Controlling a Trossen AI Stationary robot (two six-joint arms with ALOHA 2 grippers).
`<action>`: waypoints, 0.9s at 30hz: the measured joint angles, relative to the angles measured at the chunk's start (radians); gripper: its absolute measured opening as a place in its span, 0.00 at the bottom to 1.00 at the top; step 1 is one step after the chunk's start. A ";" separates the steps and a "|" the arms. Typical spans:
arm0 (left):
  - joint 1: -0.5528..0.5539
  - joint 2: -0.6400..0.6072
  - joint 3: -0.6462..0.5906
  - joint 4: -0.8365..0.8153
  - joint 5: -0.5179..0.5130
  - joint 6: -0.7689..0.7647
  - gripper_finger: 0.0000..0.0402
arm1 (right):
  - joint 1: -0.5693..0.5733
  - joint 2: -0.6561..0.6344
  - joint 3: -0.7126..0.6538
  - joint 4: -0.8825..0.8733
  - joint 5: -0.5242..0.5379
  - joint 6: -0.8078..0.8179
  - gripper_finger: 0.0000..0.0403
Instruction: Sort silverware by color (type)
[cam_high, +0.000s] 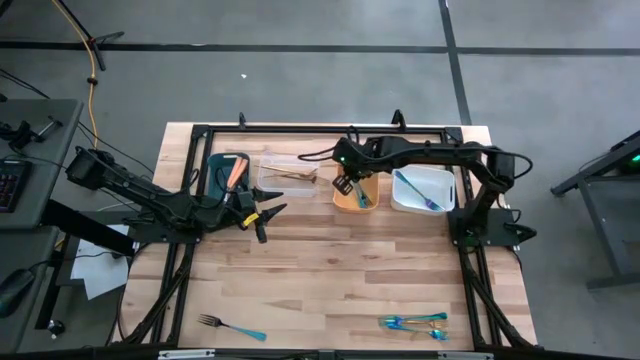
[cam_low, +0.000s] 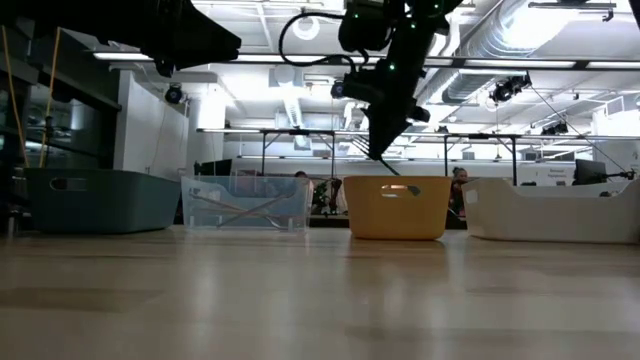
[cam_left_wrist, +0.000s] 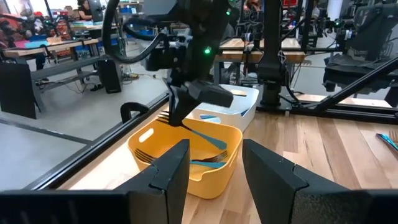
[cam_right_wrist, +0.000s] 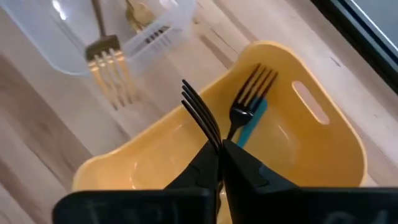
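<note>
Right wrist view: right pincer (cam_right_wrist: 221, 163) grips fork (cam_right_wrist: 200, 113) over yellow bin (cam_right_wrist: 323, 155).

- We find no text, label, brand, number or sign that we can read in any of the four views.
</note>
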 joint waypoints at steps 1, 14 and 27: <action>0.000 0.000 0.000 0.000 0.000 0.000 0.35 | -0.003 0.003 0.000 -0.003 0.000 0.000 0.02; 0.000 0.000 0.000 0.000 0.000 0.000 0.35 | -0.022 0.007 0.000 -0.045 0.011 -0.035 0.17; 0.000 0.000 0.000 0.001 0.000 0.016 0.35 | 0.138 -0.140 -0.012 -0.248 0.064 -0.038 0.27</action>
